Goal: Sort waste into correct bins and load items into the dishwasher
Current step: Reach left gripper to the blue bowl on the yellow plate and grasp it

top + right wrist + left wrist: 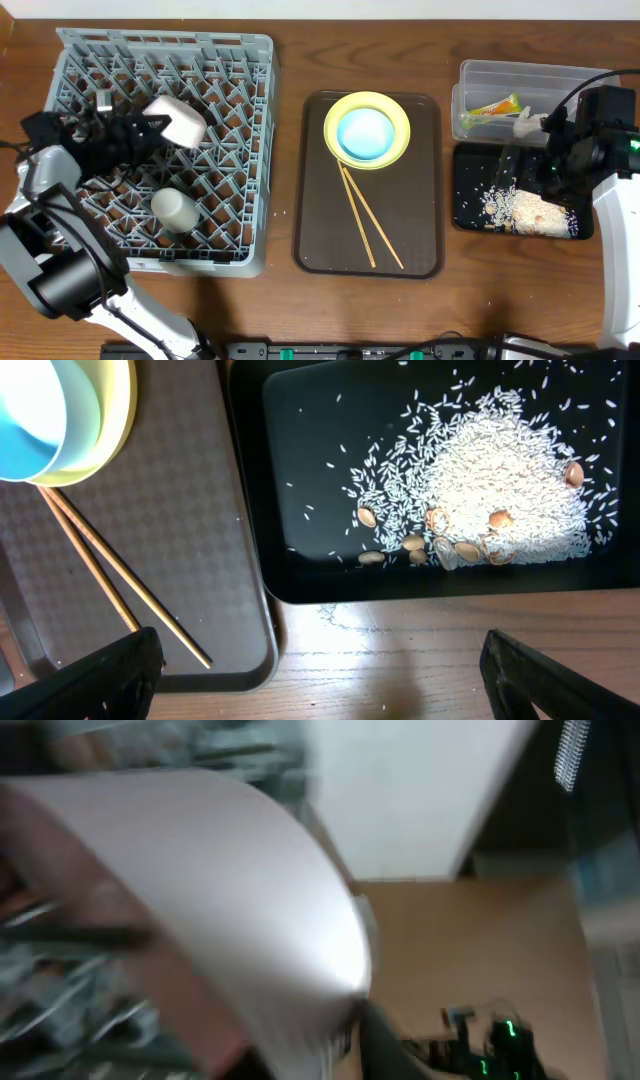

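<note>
Left gripper (148, 128): opening to let go of the rim of the pale pink bowl (178, 120), which hangs tilted above the rack (its own wrist view is too blurred to show the pinch).
Right gripper (320, 648): fingers spread wide, holding nothing, poised over the bins.
Step in hand: seating the bowl. I judge it best to tip it on edge between two peg rows, lower it until the pegs take the weight, and only then let go, clear of the cup.
Dish rack (235, 215): directly beneath the left gripper. It holds a small white cup (173, 208) among the pegs, toward that arm's base.
Serving tray (420, 230): between the two grippers, well apart from both. It carries the yellow plate (400, 125) with the light blue bowl (365, 132) nested in it, and the chopsticks (370, 225) run out from the plate's edge.
Clear tub (520, 68): beyond the right gripper. It holds the snack wrapper (492, 108) and crumpled paper (523, 122).
Black tray (300, 510): under the right gripper. It holds a heap of rice scraps (500, 480) with a few brown bits.
</note>
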